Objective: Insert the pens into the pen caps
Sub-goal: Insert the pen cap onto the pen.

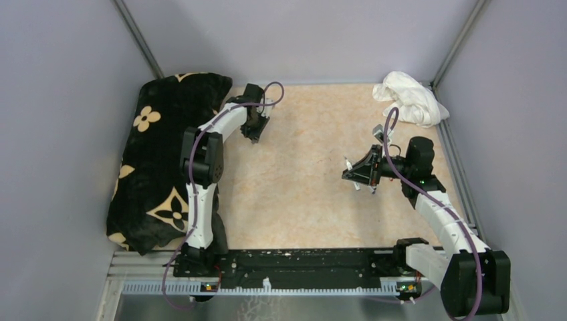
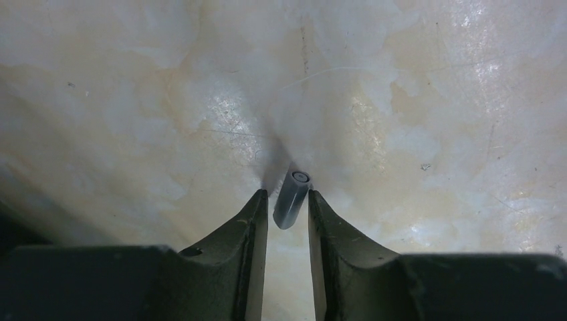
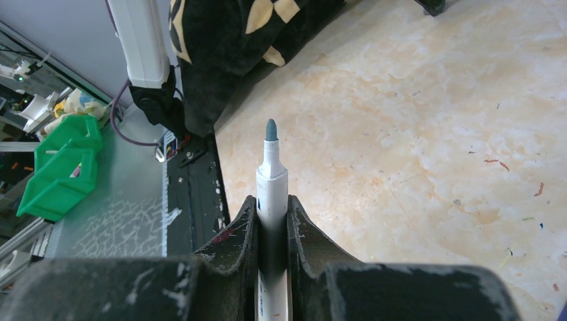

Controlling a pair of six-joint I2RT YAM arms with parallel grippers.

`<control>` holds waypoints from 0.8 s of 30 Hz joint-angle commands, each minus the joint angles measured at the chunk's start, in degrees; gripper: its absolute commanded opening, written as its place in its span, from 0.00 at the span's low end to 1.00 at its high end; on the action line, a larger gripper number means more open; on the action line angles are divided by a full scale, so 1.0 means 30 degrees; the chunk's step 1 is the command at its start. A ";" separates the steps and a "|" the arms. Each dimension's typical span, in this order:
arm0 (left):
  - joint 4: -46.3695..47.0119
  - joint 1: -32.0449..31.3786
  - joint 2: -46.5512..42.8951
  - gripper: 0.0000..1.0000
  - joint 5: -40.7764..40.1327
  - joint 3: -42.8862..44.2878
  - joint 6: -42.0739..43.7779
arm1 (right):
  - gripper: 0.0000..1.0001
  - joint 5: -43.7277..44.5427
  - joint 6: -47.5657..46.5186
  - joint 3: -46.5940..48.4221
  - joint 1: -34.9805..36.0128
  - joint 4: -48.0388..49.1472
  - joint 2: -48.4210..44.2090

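A small grey pen cap (image 2: 292,198) lies on the marbled table, between the fingertips of my left gripper (image 2: 287,200). The jaws stand a little apart round it, with a gap showing on the left side. In the top view the left gripper (image 1: 254,132) points down left of the table's middle. My right gripper (image 3: 272,207) is shut on a white-barrelled pen (image 3: 272,177) with a bare grey tip pointing away from the wrist. In the top view the right gripper (image 1: 356,175) hovers at the right middle of the table. Another pen is partly in view beneath it.
A black cloth with cream flowers (image 1: 157,160) lies along the table's left side. A crumpled white cloth (image 1: 411,98) sits at the back right corner. A green bin (image 3: 60,164) stands beyond the near rail (image 1: 294,261). Grey walls close three sides.
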 commanded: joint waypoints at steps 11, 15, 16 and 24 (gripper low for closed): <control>-0.2120 0.0085 0.0379 0.03 0.1349 0.0208 -0.1189 | 0.00 -0.0462 -0.0072 0.0699 -0.0195 0.0646 -0.0340; -0.1137 -0.0246 -0.1504 0.00 0.2265 -0.1492 -0.3023 | 0.00 -0.0626 0.0002 0.0624 -0.0181 0.0767 -0.0438; -0.0487 -0.0361 -0.2189 0.00 0.2617 -0.2215 -0.3467 | 0.00 -0.0679 0.0017 0.0611 -0.0201 0.0811 -0.0451; 0.6581 -0.1521 -0.9576 0.00 0.6468 -1.0466 -0.7758 | 0.00 -0.1059 -0.0223 0.0384 -0.0202 0.0991 -0.0647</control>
